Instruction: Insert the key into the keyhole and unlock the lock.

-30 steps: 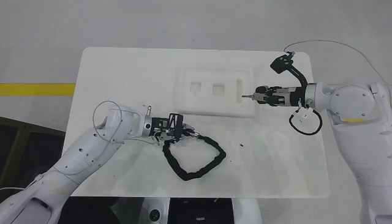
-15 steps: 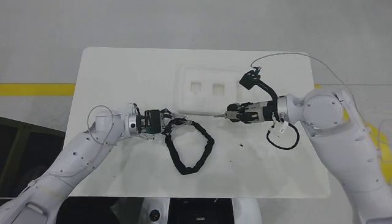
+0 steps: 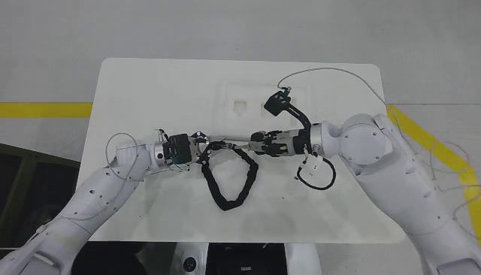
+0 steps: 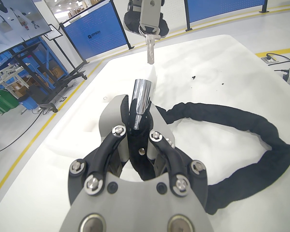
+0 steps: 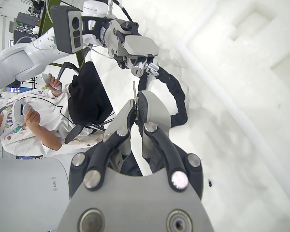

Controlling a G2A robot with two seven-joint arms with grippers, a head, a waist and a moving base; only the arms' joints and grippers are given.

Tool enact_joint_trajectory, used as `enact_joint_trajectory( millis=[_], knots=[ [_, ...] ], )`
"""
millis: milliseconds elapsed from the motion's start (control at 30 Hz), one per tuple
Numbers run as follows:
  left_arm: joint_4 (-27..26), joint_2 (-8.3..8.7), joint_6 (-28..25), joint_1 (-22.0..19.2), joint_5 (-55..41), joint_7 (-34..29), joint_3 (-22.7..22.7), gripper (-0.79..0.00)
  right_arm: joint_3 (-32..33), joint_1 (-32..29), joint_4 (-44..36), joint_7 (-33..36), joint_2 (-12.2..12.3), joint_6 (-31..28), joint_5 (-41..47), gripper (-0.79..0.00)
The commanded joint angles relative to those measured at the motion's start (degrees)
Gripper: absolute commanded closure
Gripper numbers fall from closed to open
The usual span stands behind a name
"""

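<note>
Right pincer [image 5: 135,103], clamped on the key [image 4: 149,49], has swung from the foam tray [image 3: 301,98] to mid-air over the table [image 3: 338,200]. Its tip now faces the lock [image 4: 140,97] gripped by the left pincer [image 4: 137,114] (aligned, not yet inserted).

The lock [image 4: 141,97] is a short chrome cylinder on a chain in a black fabric sleeve [image 3: 234,188]. The left gripper [image 4: 137,114] clamps the cylinder at mid-desk [image 3: 135,95], its keyhole [image 5: 137,70] facing right, with the loop lying nearer. The silver key [image 4: 150,49], pinched by its head in the right gripper [image 5: 135,106], points left with its tip just short of the cylinder.
</note>
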Motion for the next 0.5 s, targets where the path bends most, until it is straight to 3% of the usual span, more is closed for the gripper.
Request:
enact_joint_trajectory(
  millis=[0,467],
  knots=[
    [0.4,-0.19,0.0,0.0,-0.2,0.2,0.2,0.0,-0.9,0.3,0.3,-1.2,-0.3,0.3,-0.3,0.0],
    [1.1,-0.55,0.3,-0.1,-0.3,0.5,0.4,0.0,-1.5,0.6,0.6,-1.9,-0.5,0.5,-0.2,0.0]
  ],
)
